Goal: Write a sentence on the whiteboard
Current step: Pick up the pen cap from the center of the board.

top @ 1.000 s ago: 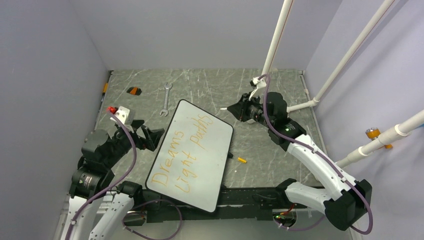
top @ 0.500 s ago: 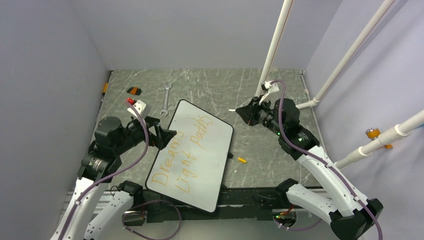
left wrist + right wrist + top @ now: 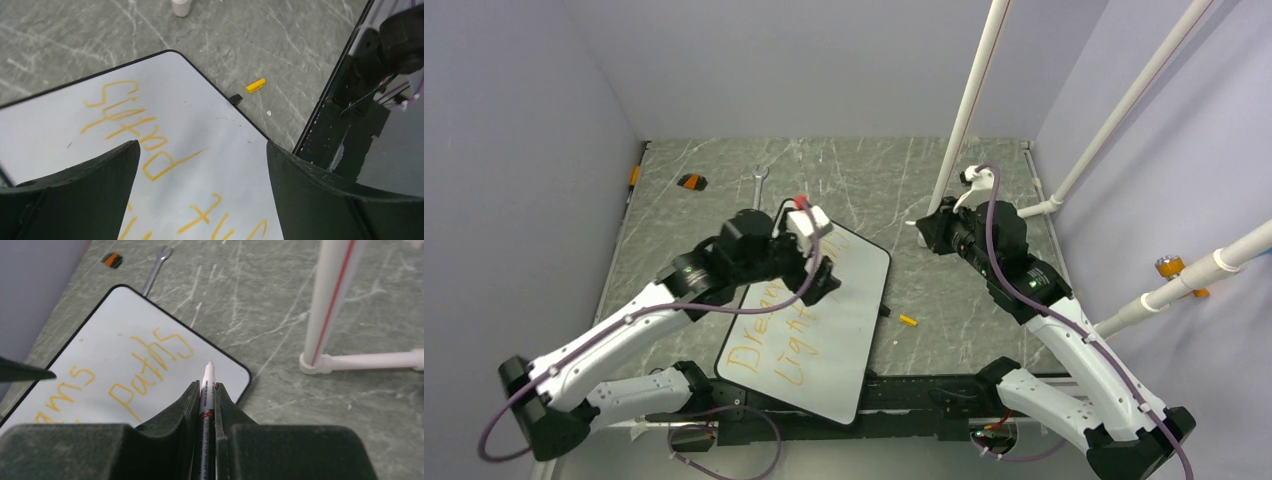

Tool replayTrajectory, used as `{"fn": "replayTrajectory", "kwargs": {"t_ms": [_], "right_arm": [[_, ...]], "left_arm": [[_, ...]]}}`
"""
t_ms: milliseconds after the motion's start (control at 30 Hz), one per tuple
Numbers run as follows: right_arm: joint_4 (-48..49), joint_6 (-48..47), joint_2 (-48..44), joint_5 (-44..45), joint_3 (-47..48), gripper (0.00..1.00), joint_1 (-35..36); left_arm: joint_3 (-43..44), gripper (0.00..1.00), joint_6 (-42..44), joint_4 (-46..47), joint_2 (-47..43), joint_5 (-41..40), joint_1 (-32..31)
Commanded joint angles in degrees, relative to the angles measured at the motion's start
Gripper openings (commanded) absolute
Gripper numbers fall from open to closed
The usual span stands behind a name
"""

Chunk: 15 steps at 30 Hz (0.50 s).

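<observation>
Writing looks finished: the sentence [image 3: 769, 350] fills the whiteboard [image 3: 836, 372] at near centre, the left gripper [image 3: 202, 147] spread above it and the right gripper [image 3: 924, 228] clamped on the marker [image 3: 208, 376] at far right, which next needs setting down.

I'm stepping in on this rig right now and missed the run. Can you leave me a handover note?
Left gripper: jaws open, empty, above the whiteboard.
Right gripper: shut on the marker, beside the board's far right corner.
The whiteboard lies flat on the table; the sentence, two orange lines, is on it.
Done: the writing, it seems.
Left: probably recap the marker with the small yellow piece right of the board, likely its cap, and set it down.
</observation>
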Motion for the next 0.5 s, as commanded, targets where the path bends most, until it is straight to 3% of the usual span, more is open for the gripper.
{"fn": "replayTrajectory", "kwargs": {"t_ms": [0, 167, 467], "right_arm": [[-2.8, 0.1, -1.7, 7.9, 3.8, 0.00, 0.0], [-5.9, -0.6, -2.2, 13.3, 6.0, 0.00, 0.0], [-10.0, -1.3, -3.9, 19.9, 7.7, 0.00, 0.1]], "left_arm": [[3.3, 0.98, 6.8, 6.0, 6.7, -3.9, -6.5], [6.7, 0.95, 11.3, 7.1, 14.9, -4.9, -12.2], [13.8, 0.85, 20.2, 6.0, 29.3, 2.2, -19.1]]}}
